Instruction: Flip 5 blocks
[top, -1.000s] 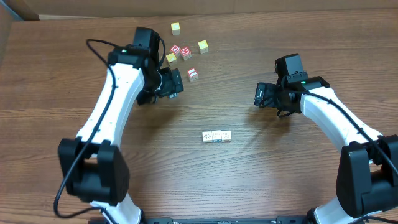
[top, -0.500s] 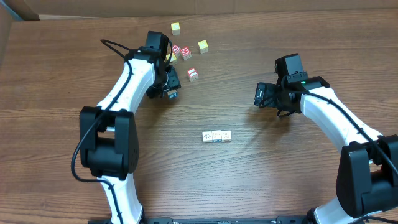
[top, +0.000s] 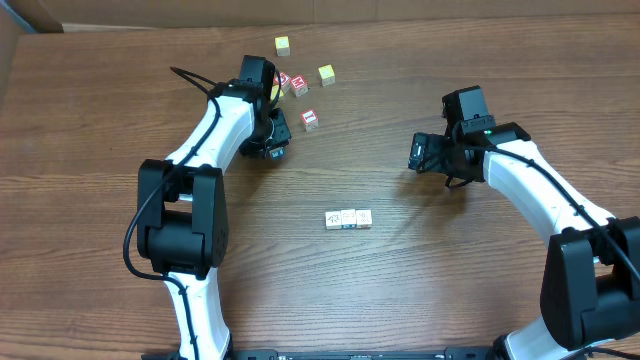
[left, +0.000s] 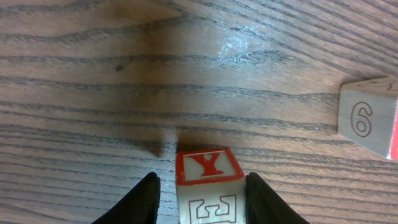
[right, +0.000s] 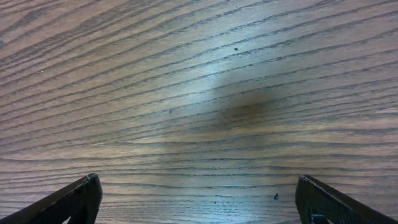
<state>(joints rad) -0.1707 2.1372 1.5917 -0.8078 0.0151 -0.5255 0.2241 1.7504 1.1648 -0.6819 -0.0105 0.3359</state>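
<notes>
Your left end effector (left: 202, 182) straddles the red-bordered Y block (left: 208, 167), jaws not yet pinching. Right end effector (right: 198, 185) spread wide over worktop (right: 186, 74).

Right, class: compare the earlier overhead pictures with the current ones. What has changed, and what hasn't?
The left arm swung its elbow inward, rightward in the overhead view. The left gripper narrowed its jaws around the red-bordered Y block; a slight gap still shows on one side, so no firm hold yet. The right gripper stayed wide open and still. The row of three blocks did not move.
</notes>
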